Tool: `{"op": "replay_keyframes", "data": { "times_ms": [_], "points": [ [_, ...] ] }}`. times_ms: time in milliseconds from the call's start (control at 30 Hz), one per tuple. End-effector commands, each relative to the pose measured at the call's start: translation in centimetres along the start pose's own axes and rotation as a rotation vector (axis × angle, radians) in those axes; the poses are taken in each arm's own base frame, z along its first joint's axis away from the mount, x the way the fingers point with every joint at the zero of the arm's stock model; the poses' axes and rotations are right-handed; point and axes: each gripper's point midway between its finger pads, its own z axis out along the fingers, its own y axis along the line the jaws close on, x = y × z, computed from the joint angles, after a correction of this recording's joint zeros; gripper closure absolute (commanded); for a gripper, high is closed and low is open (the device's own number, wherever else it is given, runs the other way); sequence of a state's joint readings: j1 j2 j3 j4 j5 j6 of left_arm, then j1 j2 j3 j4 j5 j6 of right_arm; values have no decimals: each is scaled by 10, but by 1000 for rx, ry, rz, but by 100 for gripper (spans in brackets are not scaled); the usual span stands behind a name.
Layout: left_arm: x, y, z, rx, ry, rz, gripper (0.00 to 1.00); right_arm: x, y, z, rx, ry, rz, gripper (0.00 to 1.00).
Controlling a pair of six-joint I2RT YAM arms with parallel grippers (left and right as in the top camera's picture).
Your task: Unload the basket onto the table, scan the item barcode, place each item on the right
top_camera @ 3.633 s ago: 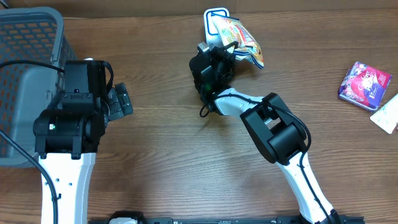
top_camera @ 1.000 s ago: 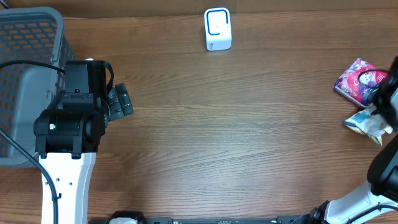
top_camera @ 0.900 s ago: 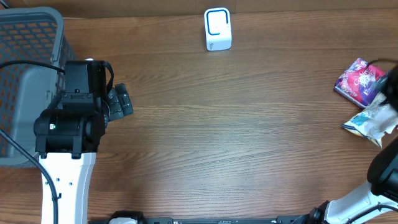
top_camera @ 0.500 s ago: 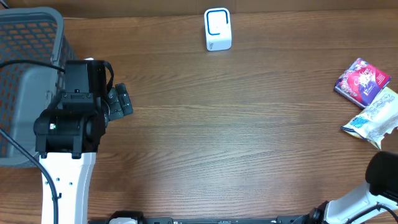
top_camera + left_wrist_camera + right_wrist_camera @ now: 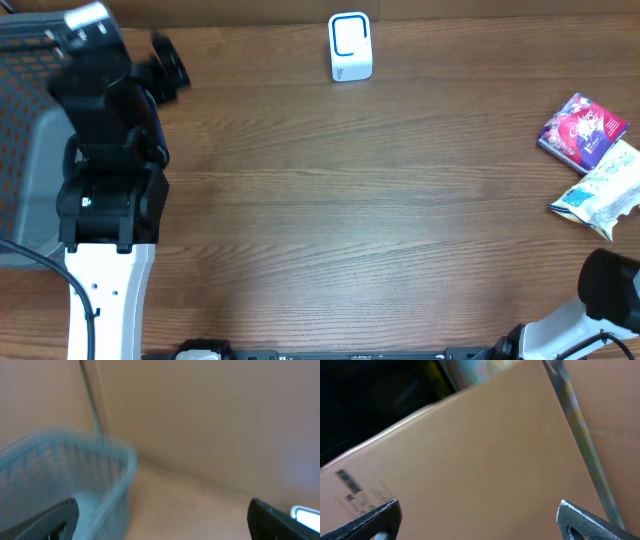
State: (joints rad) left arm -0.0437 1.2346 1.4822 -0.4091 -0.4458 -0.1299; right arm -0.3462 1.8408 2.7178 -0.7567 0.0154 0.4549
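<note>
Table: brown wood grain (image 5: 330,220), and plain brown cardboard fills the background of both wrist views.
Count: two arms, one grey basket (image 5: 25,120), one white scanner (image 5: 350,47), one snack bag and one purple packet, so two items in all.
Snack bag (image 5: 603,190): lying flat at the right edge of the table, just beside the purple packet (image 5: 585,130). It is well apart from the scanner and from both grippers.
Left gripper (image 5: 162,520): up near the basket's corner, jaws wide apart, nothing between them.
Right gripper (image 5: 480,522): jaws apart too and empty, facing a cardboard panel (image 5: 470,460). It is out of the overhead view, where only a dark piece of the right arm (image 5: 612,290) shows at the near right corner.
Hard to see: the left wrist view is blurred, with the scanner just a sliver at its right edge. From overhead the left gripper is a blur, and the basket is cut off at the left.
Writing: there is dark print low on the cardboard panel, too blurred to read. The scanner face carries a blue rounded outline. The packet print is unreadable.
</note>
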Motion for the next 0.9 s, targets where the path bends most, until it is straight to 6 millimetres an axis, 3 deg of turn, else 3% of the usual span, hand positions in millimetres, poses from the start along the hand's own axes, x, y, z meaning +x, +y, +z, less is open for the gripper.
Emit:
{"op": "replay_keyframes", "data": {
  "times_ms": [0,133,333,467,533,767,867],
  "points": [
    [-47,4,-7,-24,-174,87,0,-31,19,-25,-50,-78,-87,0],
    [-76,6,-20,-46,-281,227,0,-53,40,-34,-134,-159,-91,0],
    [-73,19,-42,-71,-243,374,0,-78,69,-48,-239,-275,-187,0],
    [-69,25,-55,-67,-219,387,0,-74,84,-66,-278,-240,-176,0],
    [-70,28,-61,-64,-220,386,0,-65,85,-75,-269,-192,-168,0],
    [-77,33,-79,-54,-250,337,0,27,48,-122,-176,84,-271,0],
    [-76,24,-87,26,-259,348,0,65,26,-147,-151,164,-284,0]
  ]
}}
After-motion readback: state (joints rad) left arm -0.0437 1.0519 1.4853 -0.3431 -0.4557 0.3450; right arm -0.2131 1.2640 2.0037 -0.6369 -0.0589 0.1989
